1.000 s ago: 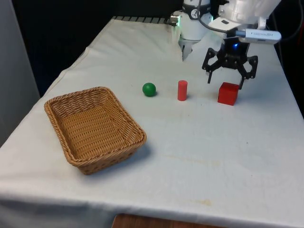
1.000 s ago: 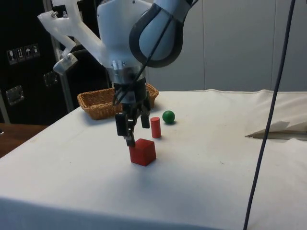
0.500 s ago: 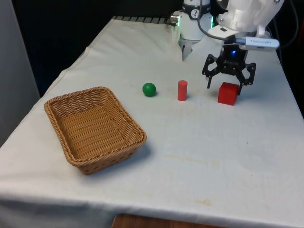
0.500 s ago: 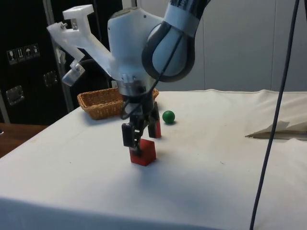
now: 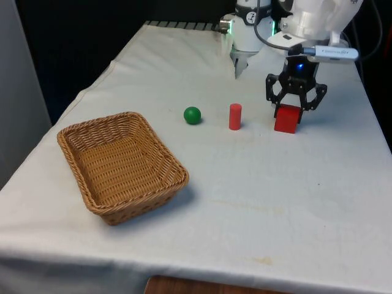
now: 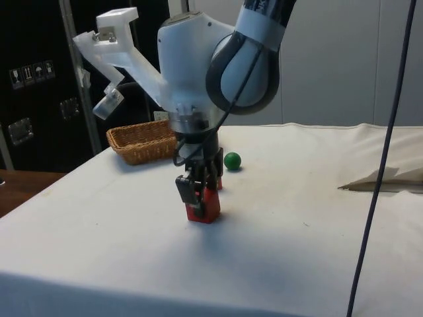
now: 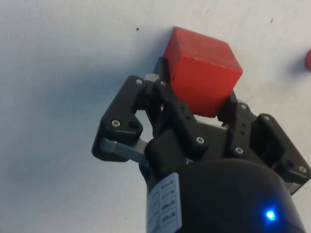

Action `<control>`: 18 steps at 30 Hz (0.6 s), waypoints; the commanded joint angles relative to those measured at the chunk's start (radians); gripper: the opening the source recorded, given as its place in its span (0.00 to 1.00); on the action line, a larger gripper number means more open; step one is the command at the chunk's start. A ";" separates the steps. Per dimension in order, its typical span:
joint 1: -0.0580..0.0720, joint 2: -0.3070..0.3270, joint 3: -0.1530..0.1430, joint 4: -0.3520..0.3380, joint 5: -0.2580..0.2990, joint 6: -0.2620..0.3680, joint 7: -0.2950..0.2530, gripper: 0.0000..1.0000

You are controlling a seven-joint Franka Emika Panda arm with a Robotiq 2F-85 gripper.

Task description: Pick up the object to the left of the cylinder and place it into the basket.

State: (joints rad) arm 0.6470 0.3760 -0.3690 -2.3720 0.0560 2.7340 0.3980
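Note:
A red cube [image 5: 286, 118] rests on the white cloth at the front view's right of an upright red cylinder [image 5: 235, 116]. My gripper [image 5: 294, 109] points down over the cube with its fingers shut against two of its sides; the wrist view has the cube [image 7: 201, 70] pinched between the black fingers [image 7: 167, 92]. From the side, the gripper [image 6: 201, 195] is low on the cube [image 6: 203, 206], close to the cloth. A green ball [image 5: 192, 114] lies at the cylinder's other side, and the ball [image 6: 232, 160] sits beyond the gripper in the side view.
A woven wicker basket [image 5: 73, 131] stands near the front view's left, with nothing in it; its rim [image 6: 142, 135] appears behind the arm in the side view. A grey cable [image 6: 380, 158] hangs at the side view's right. Bare cloth stretches between basket and objects.
The gripper came down around the red cube and went from open to shut on it. The cube shifted slightly towards the cylinder. Ball, cylinder and basket stayed put.

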 commanded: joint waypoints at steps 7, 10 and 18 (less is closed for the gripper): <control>0.009 -0.001 -0.009 -0.008 -0.011 0.016 0.013 0.03; 0.005 -0.009 -0.016 0.014 -0.013 -0.002 0.010 0.03; -0.005 -0.015 -0.023 0.054 -0.012 -0.019 0.006 0.03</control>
State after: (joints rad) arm 0.6370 0.3640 -0.3840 -2.3200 0.0530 2.7250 0.3990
